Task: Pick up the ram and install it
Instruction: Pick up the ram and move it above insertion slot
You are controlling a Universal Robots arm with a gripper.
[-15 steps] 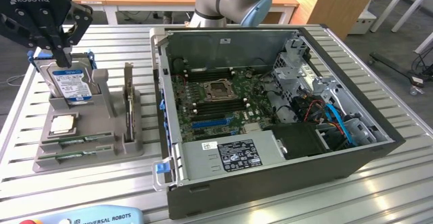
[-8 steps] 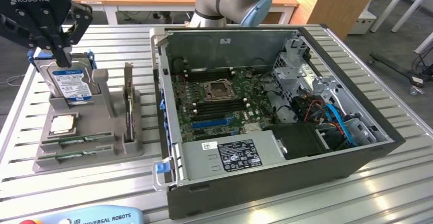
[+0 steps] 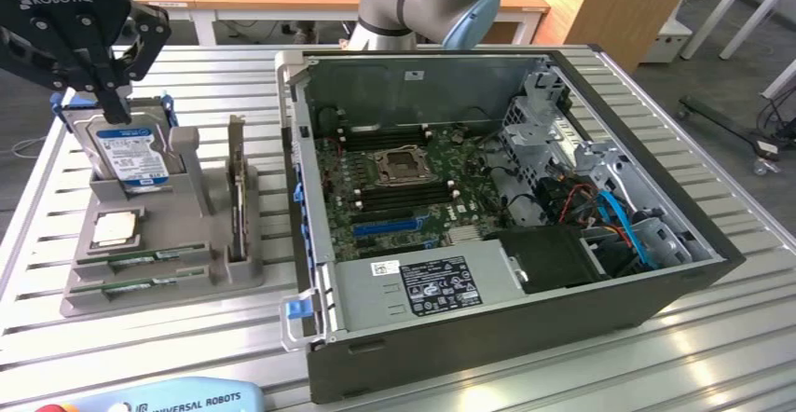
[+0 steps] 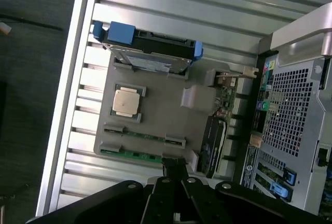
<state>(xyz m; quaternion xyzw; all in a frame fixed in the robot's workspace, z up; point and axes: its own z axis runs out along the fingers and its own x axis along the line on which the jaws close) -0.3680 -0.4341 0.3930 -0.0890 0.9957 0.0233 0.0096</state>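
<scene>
While my black end effector (image 3: 115, 112) hangs shut and empty above the grey plastic holder (image 3: 212, 277), the ram (image 3: 149, 254), a thin green circuit-board stick, sits slotted at its near end. I judge it light, stiff, fragile: pinch its faces mid-length, gently.

Ram (image 3: 134, 286) green; holder (image 3: 186, 230) grey; drive label (image 3: 130, 156) blue and white; processor (image 3: 115, 230) silver; claw (image 3: 116, 114) black; table (image 3: 149, 347) ribbed silver.
</scene>
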